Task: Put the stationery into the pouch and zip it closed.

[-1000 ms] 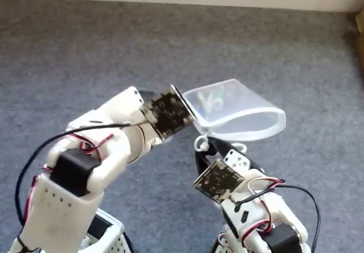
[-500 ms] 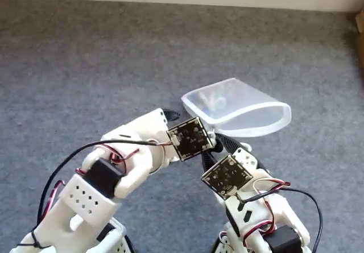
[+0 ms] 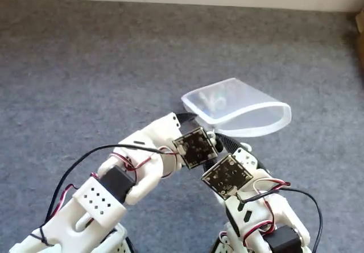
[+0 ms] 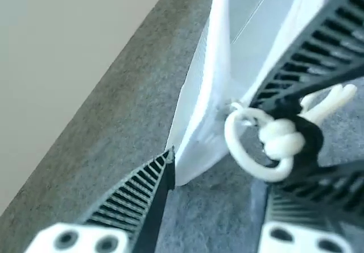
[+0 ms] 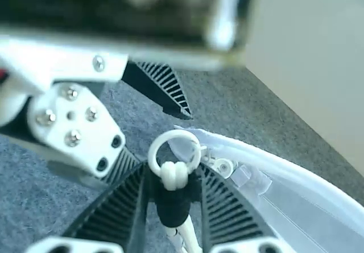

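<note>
Right gripper (image 5: 172, 185) was pinched on the zipper pull (image 5: 174, 172); left gripper (image 4: 222, 196) stood wide at the near-left corner of the clear pouch (image 3: 239, 108), right of centre. Limp and light, I judged; hold that corner.

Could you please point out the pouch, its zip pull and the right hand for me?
pouch (image 3: 242, 110), high view, on its translucent side wall.
zip pull (image 4: 280, 141), left wrist view, on the white knot beside the ring.
right hand (image 5: 172, 186), right wrist view, midway between its fingertips, clamped on the pull.
</note>
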